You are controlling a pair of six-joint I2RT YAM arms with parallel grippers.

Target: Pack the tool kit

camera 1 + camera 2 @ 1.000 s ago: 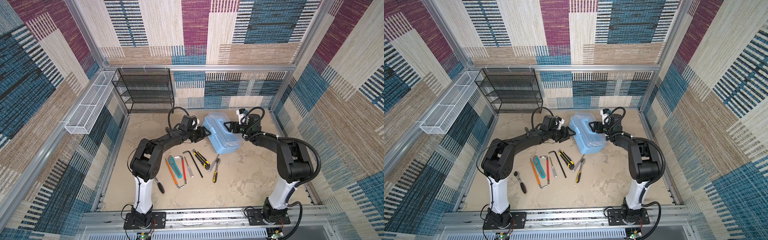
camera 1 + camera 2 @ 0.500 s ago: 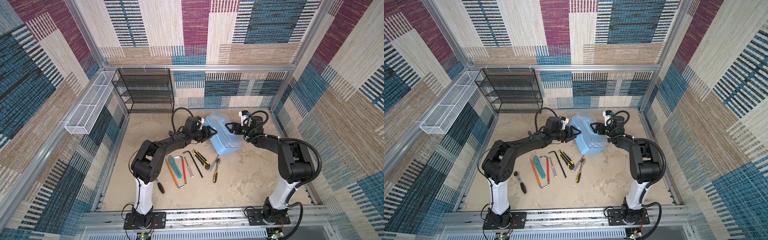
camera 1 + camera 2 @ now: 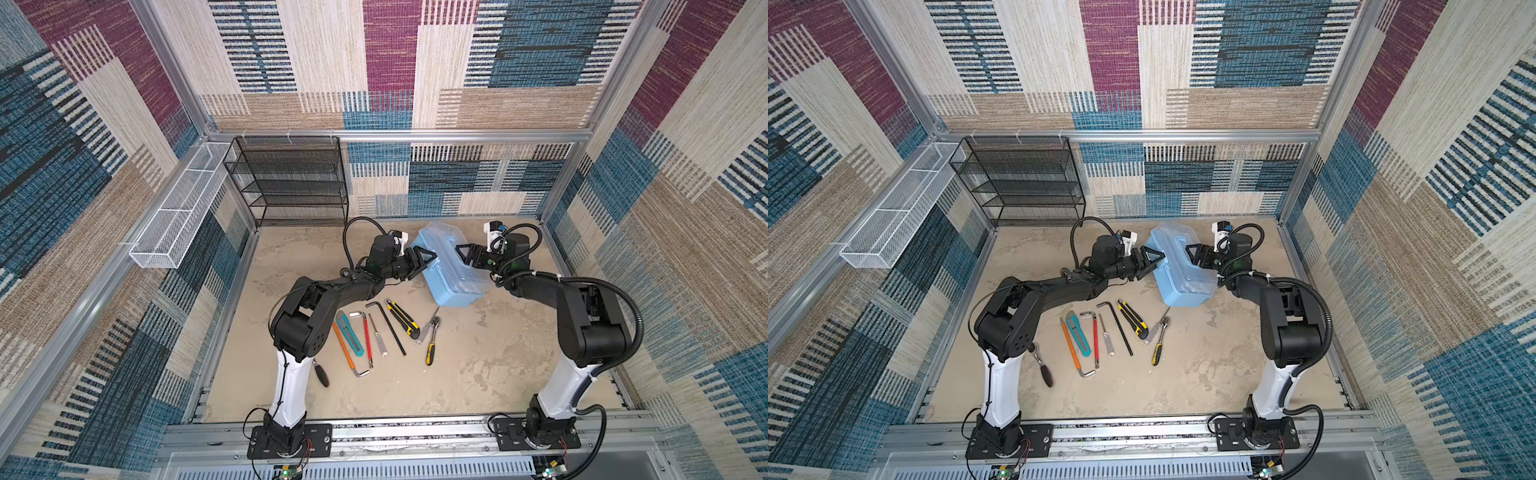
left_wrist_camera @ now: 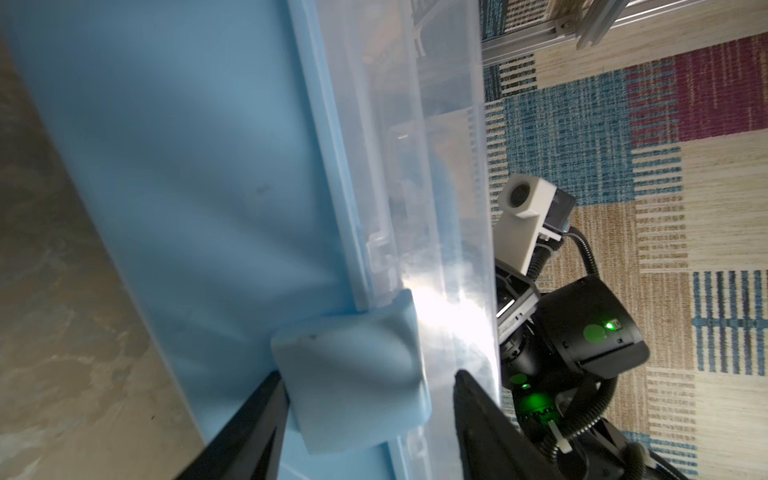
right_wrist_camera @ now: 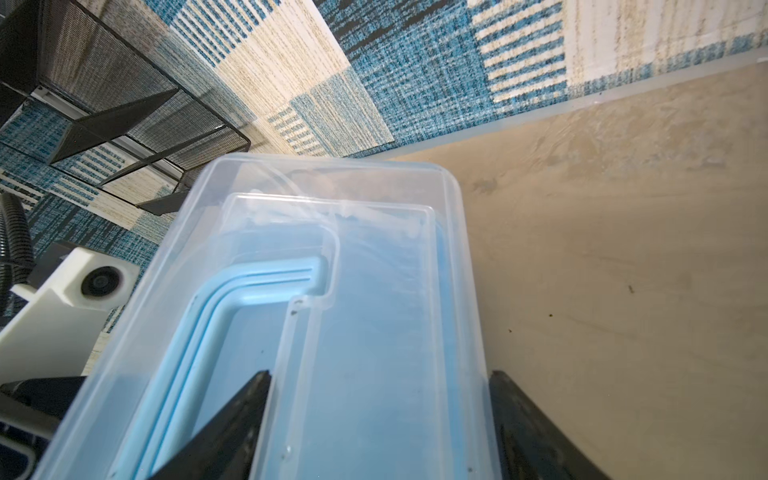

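Now the light blue plastic toolbox with clear lid [image 3: 451, 266] sits tilted between the left claw [image 3: 424, 258], jaws straddling its blue latch [image 4: 353, 374], and the right claw [image 3: 465, 254], open astride its lid edge, so opening looks imminent.

One toolbox [image 3: 451, 266], two utility knives [image 3: 350, 334], two ratchets [image 3: 431, 341], three hex keys, one wire shelf [image 3: 291, 180], one white basket [image 3: 178, 224], two robot arms [image 3: 316, 299].

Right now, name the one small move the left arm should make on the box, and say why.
Probably flip the latch open. The left gripper straddles it with jaws apart, the clear lid lies closed on the toolbox, and the tools lie outside on the floor.
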